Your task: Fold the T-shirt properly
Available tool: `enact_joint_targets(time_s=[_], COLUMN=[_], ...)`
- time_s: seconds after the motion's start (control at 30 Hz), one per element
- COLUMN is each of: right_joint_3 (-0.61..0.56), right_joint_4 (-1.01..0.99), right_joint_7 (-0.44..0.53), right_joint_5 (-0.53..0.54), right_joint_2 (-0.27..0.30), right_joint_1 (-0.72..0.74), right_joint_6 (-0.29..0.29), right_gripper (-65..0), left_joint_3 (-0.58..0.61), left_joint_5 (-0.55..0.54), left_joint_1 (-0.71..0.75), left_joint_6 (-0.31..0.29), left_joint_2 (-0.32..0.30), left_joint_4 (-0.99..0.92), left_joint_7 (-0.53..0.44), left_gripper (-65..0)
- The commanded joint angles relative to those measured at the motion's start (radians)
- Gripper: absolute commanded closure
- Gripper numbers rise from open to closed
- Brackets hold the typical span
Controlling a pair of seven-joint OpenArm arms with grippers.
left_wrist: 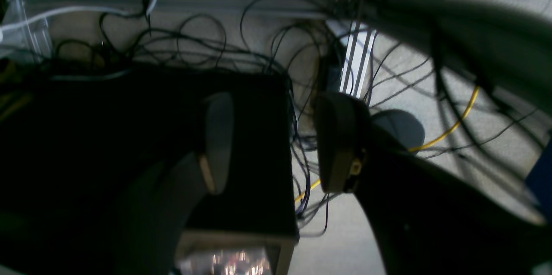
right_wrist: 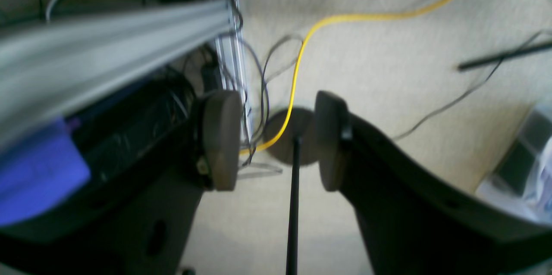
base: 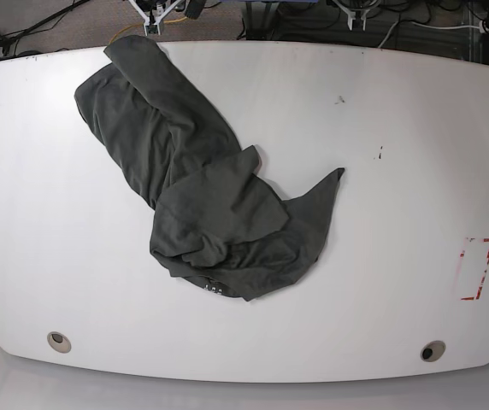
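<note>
Bare table (base: 398,171) all around crumpled T-shirt (base: 210,213)

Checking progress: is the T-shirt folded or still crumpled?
Crumpled. The T-shirt lies in an uneven heap on the table, layers bunched.

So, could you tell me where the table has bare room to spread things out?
The table is bare across its whole right half, from the T-shirt's pointed corner over to the red mark near the right edge. There is also a strip along the front edge and one at far left. The crumpled shirt crowds the upper left and centre.
</note>
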Motion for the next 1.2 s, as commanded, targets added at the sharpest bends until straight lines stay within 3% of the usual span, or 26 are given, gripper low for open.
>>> enact_joint_targets(time_s=[0.0,0.33,0.67,1.17], right_joint_3=[0.003,0.003,0.003,0.003], right_joint_4=[0.005,0.256,0.545,1.005], right_joint_7=[0.011,0.009,0.009,0.009], right_joint_5=[0.004,0.007,0.007,0.009], right_joint_2=[0.007,-0.031,-0.083,-0.182], right_joint_1=[-0.016,-0.191,-0.387,-0.725], right_joint_6=[0.005,0.007,0.008,0.008], right_gripper=[-26.2,-26.2,-26.2,-26.2], left_joint_3=[-0.002,0.0,0.003,0.002], left_joint_5=[-0.002,-0.002,0.0,-0.005], left_joint_1=[0.013,0.104,0.377,0.779], left_joint_6=[0.001,0.0,-0.002,0.0], left_joint_2=[0.0,-0.006,-0.004,-0.006], left_joint_4=[0.0,0.05,0.52,1.075], left_joint_7=[-0.041,-0.157,-0.157,-0.159], left_gripper=[-27.6,-27.5,-27.5,-27.5])
